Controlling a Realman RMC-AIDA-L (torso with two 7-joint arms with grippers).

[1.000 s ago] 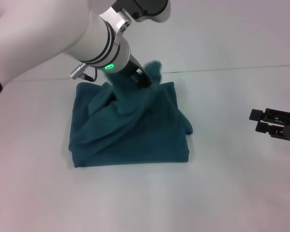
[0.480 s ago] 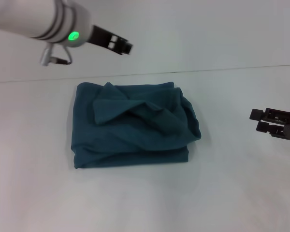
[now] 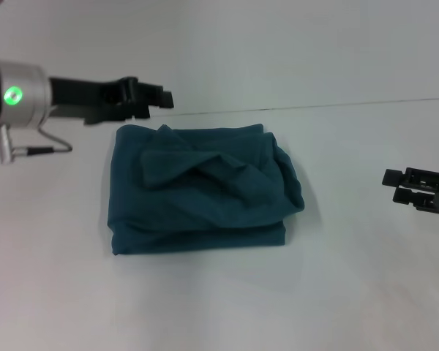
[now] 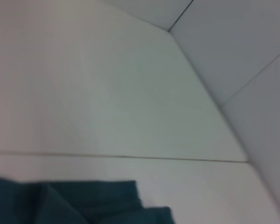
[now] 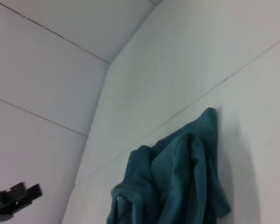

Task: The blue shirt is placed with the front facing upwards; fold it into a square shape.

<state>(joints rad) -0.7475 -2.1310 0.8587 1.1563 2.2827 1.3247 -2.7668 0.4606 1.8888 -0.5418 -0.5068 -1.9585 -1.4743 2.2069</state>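
Head view is showing the left gripper point(image 3: 161, 99), empty with fingers part open, withdrawing clear of the blue shirt point(image 3: 201, 190), now lying released below it as a rumpled near-square; right gripper point(image 3: 395, 186) is idling well aside, state indeterminate.

the blue shirt point(image 3: 201, 191) is a solid deep teal all over, no print or pattern showing on the folded bundle, just darker shading in the creases. It sits on a plain white table point(image 3: 336, 292) with a thin dark seam line running across. Left gripper point(image 3: 155, 97) is black, on a silver-white wrist with a glowing green light point(image 3: 14, 96). Right gripper point(image 3: 396, 186) is black too.
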